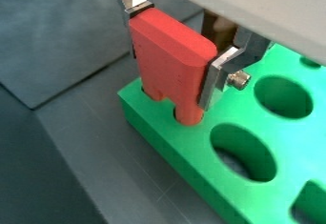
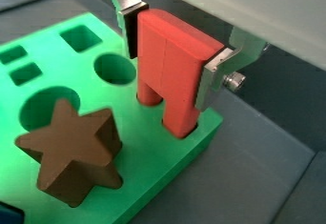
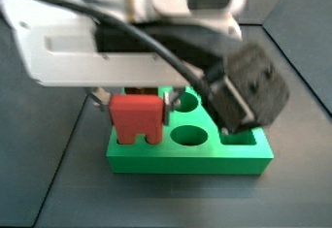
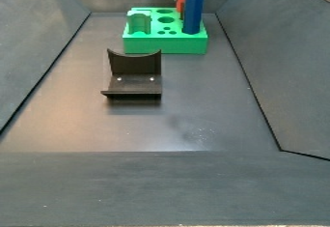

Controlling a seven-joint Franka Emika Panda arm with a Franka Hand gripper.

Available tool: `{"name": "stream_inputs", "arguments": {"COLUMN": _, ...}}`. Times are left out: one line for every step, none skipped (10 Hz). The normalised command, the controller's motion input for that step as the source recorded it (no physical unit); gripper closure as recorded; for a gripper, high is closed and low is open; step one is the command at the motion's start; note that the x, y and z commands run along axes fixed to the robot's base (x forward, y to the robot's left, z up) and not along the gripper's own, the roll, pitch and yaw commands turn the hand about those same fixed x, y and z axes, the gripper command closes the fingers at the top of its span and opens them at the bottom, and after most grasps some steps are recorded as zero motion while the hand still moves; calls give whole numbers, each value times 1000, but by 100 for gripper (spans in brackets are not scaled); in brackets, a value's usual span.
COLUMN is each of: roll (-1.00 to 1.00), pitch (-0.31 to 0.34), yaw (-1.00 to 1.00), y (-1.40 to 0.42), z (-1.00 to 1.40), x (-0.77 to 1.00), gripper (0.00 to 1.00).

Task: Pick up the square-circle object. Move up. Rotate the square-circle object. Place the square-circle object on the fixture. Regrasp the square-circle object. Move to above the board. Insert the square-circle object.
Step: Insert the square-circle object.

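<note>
I can read no text, label, brand, number or sign anywhere, neither on the gripper (image 2: pixel 176 54) at the upper centre of a wrist view, nor on the red square-circle object (image 2: pixel 171 66) it clasps, nor on the green board (image 4: pixel 165 38), nor on the fixture (image 4: pixel 133 74).

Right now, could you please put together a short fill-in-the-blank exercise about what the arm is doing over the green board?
1. The two-finger gripper is shut on the small bright ____ square-circle object.
2. The object's lower end sits in holes in the wide flat ____ board.
3. In a wrist view, the brown peg seated in the board is shaped like a ____.
4. The dark L-shaped fixture on the floor holds ____.

Missing words: red; green; star; nothing
</note>
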Motion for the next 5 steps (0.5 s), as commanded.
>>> {"name": "stream_inputs", "arguments": {"roll": -100, "pitch": 234, "yaw": -326, "y": 160, "z": -654, "x": 289, "gripper": 100}}
{"name": "stream_inputs", "arguments": {"roll": -134, "pitch": 130, "yaw": -240, "y": 191, "z": -743, "x": 246, "gripper": 100}}
{"name": "stream_inputs", "arguments": {"roll": -190, "pitch": 0, "yaw": -66, "y": 74, "z": -766, "x": 197, "gripper": 100}}
{"name": "stream_inputs", "arguments": {"roll": -274, "pitch": -104, "yaw": -111, "y": 89, "z": -566, "x": 66, "gripper": 100}}
{"name": "stream_inputs", "arguments": {"roll": 0, "pitch": 0, "yaw": 0, "y": 0, "z": 0, "x": 0, "gripper": 100}}
